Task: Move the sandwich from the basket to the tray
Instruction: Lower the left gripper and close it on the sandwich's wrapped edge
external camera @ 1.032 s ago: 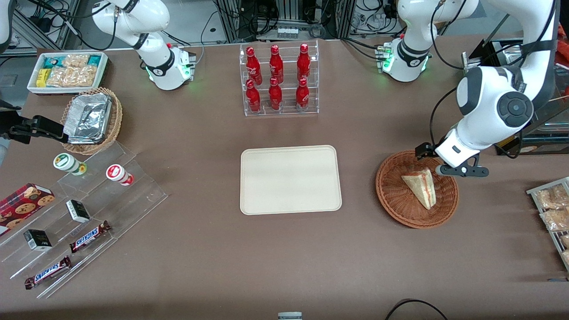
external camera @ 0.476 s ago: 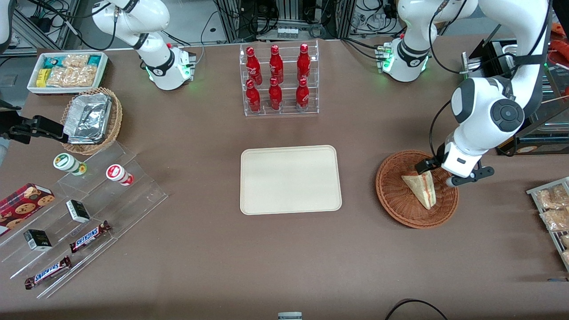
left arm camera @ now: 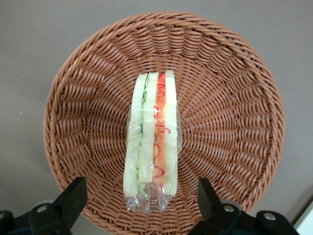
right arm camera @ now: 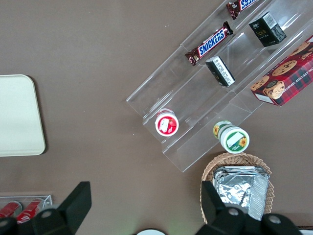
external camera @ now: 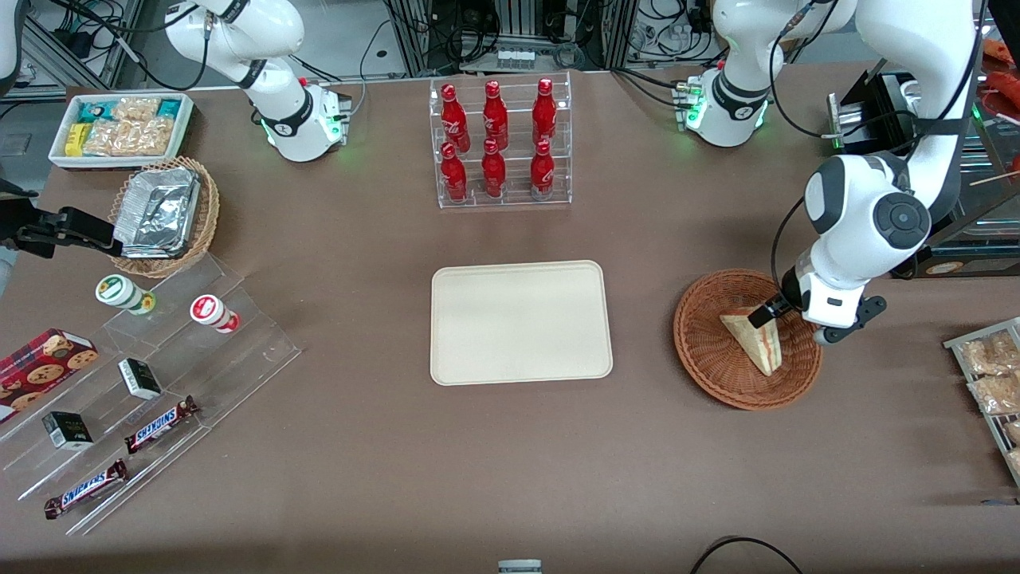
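The tool point(left arm camera: 139, 196) has its fingertips in the wrist view, near its bottom edge.

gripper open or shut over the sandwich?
Open. The gripper hangs over the sandwich in the basket, fingers either side, not touching.

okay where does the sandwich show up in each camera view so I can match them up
Front view: the sandwich lies in the basket, with the gripper just above its wide end.
Left wrist view: the sandwich stands on edge mid-basket, between the open fingers.
Right wrist view: not in it.
Shared landmark: the basket; the tray links front and right wrist views.
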Tool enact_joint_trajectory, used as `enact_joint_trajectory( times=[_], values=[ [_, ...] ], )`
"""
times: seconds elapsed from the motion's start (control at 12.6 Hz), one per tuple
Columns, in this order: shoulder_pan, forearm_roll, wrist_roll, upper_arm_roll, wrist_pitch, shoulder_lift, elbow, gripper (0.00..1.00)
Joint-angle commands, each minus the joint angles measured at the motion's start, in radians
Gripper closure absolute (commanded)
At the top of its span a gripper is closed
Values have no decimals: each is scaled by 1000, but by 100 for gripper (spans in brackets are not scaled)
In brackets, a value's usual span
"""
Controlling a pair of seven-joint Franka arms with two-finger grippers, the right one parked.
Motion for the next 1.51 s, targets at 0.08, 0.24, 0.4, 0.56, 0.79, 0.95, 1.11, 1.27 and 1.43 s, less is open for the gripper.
enact_joint_trajectory(
  times=[0.08, 0.24, 0.4, 0.56, 0.79, 0.95, 1.11, 1.27, 1.43],
  values=[
    [2, 0, -48, -9, 59, 52, -3, 0],
    [2, -1, -48, -9, 70, 75, -1, 0],
    [2, -1, -49, -9, 87, 88, -1, 9],
    [2, -1, -49, -10, 79, 89, 0, 78],
    [2, -1, -43, -10, 73, 82, 9, 100],
    [2, -3, -43, -10, -3, 72, 64, 100],
    [-9, -3, -46, -16, -123, 72, 145, 100],
    [-23, -3, -42, -36, -188, 69, 198, 100],
    [-82, -1, -36, -39, -281, 80, 271, 100]
  ],
)
